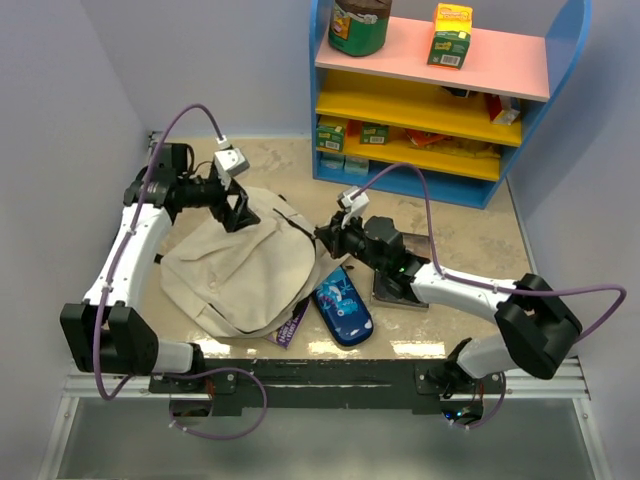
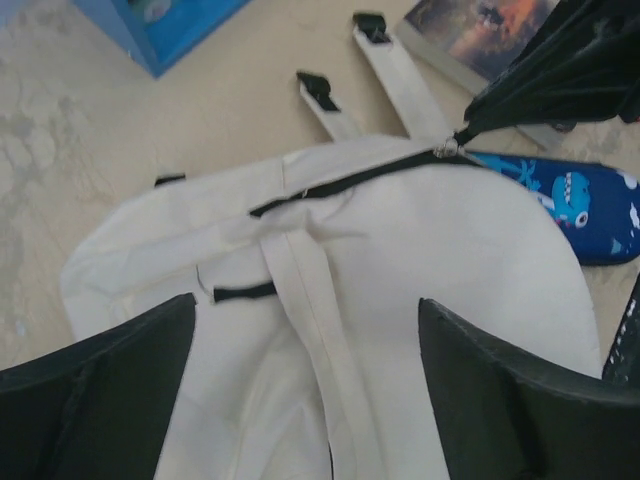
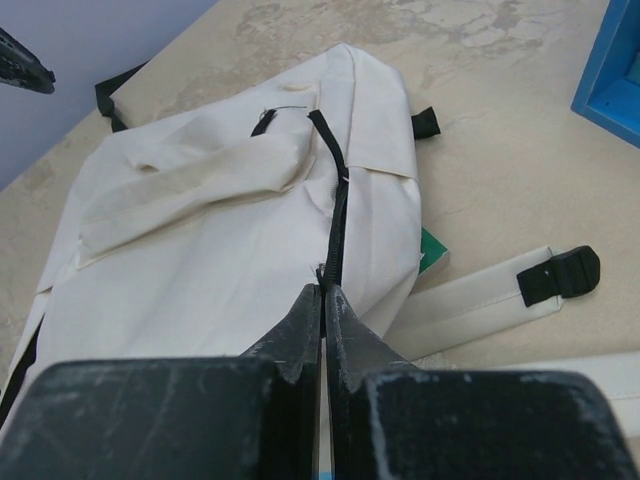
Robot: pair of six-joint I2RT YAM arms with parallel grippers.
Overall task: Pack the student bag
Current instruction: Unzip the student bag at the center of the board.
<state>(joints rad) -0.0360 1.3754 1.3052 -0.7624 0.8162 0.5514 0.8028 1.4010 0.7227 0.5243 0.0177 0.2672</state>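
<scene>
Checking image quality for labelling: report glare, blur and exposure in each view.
Top external: sharp, with glare on the table's near edge. Left wrist: the student bag looks nearly washed out; the left gripper is dark and soft-edged. Right wrist: the right gripper is blurred close up; bag fabric is crisp.

Blue cartoon-printed zip pencil case (image 1: pixel 342 306) lies on the beige table (image 1: pixel 470 235). Behind it, a colourful shelf unit (image 1: pixel 520 70) carries a dark jar (image 1: pixel 359 25) and a yellow-green carton (image 1: pixel 451 35) on its pink top shelf.

One student bag (image 1: pixel 240 265), two buckled straps (image 2: pixel 400 75), one blue pencil case (image 1: pixel 343 305), one book (image 2: pixel 470 30), one shelf (image 1: pixel 500 65) at one o'clock, one dark jar (image 1: pixel 360 25), one yellow carton (image 1: pixel 451 35)
</scene>
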